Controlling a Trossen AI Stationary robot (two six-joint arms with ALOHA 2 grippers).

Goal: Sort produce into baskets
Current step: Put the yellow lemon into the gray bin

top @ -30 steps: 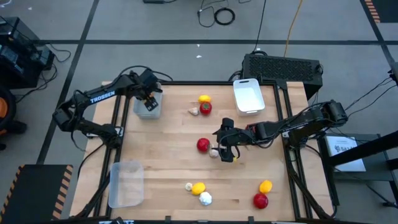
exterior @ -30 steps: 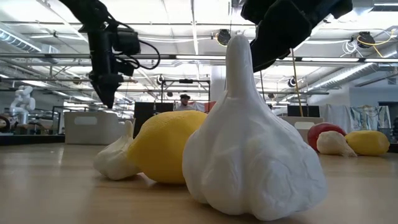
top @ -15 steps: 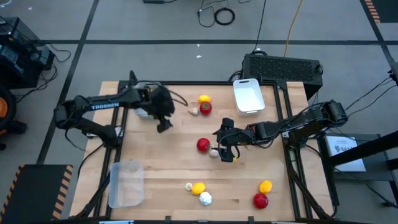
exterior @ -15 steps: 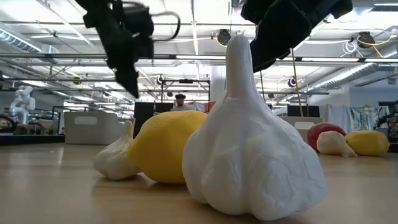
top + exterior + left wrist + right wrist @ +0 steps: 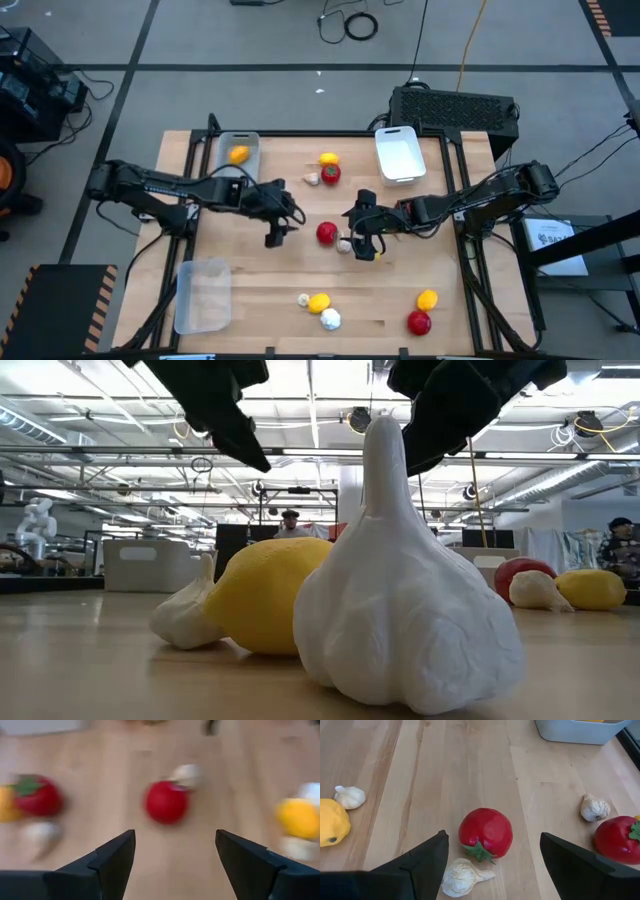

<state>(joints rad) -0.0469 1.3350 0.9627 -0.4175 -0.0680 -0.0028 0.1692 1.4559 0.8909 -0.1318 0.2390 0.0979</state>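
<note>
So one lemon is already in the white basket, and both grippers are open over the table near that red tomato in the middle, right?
Not quite: the lemon lies in the grey basket, as the high view shows; the white basket looks empty. The rest holds: the left gripper and right gripper are both open, either side of the middle tomato.

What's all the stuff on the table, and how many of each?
Lemons: five, yellow; one in the grey basket, four on the table.
Tomatoes: four, red; on the table.
Garlic bulbs: five, whitish; on the table.
Grey basket: one; far-left corner.
White basket: one; far-right side.
Clear basket: one; near-left corner.
Left gripper: dark; mid-table, jaws open.
Right gripper: dark; beside the middle tomato, jaws open.
</note>
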